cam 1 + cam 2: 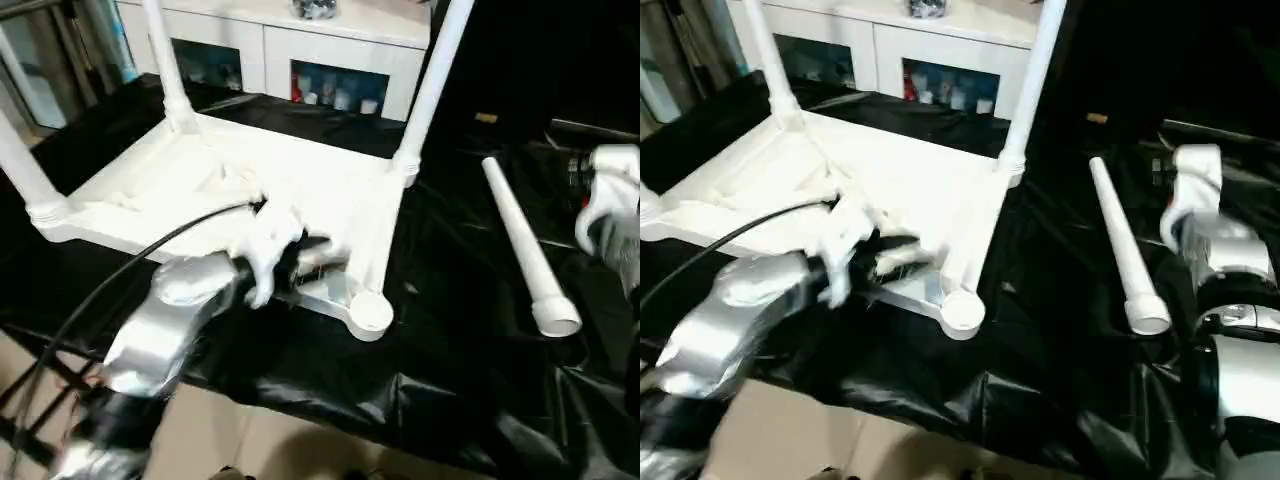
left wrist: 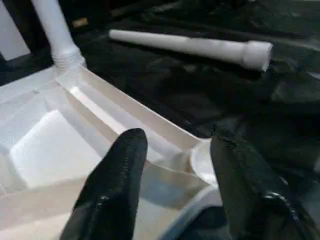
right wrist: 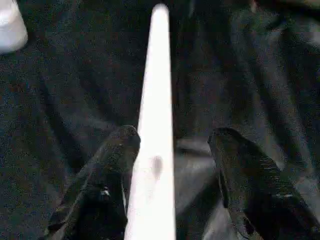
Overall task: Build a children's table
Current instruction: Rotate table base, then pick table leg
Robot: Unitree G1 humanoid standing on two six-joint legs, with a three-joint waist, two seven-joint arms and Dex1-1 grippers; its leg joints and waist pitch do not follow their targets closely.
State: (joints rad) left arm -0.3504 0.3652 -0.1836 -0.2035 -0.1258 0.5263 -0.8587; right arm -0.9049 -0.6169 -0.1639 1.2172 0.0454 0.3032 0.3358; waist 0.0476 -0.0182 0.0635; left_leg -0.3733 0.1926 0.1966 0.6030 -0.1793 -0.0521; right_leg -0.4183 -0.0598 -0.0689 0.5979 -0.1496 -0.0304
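You've got the tabletop (image 1: 270, 190) lying upside down, ribbed underside up, on the black sheet (image 1: 440, 370) covering the table, left of centre. Three legs (image 1: 432, 85) stand upright in its sockets: far right, far left and near left. The near right socket (image 1: 370, 312) is empty, open end facing up.

The fourth leg (image 1: 525, 245) lies loose on the sheet to the right of the top, well apart from it, thin end far, wide open end near.

Your left gripper (image 1: 320, 262) sits over the top's near right edge, just beside the empty socket. In the left wrist view its jaws stand apart with nothing between them, black fingers (image 2: 117, 185) over the ribbed underside and the socket corner. Whether they touch the plastic, you can't tell.

Your right gripper (image 3: 172, 170) is over the loose leg. In the right wrist view the jaws stand open, the leg running between them along the left finger (image 3: 107, 185), clear gap to the other. Not clamped.

White cabinet (image 1: 330, 45) with glass fronts stands behind the table.
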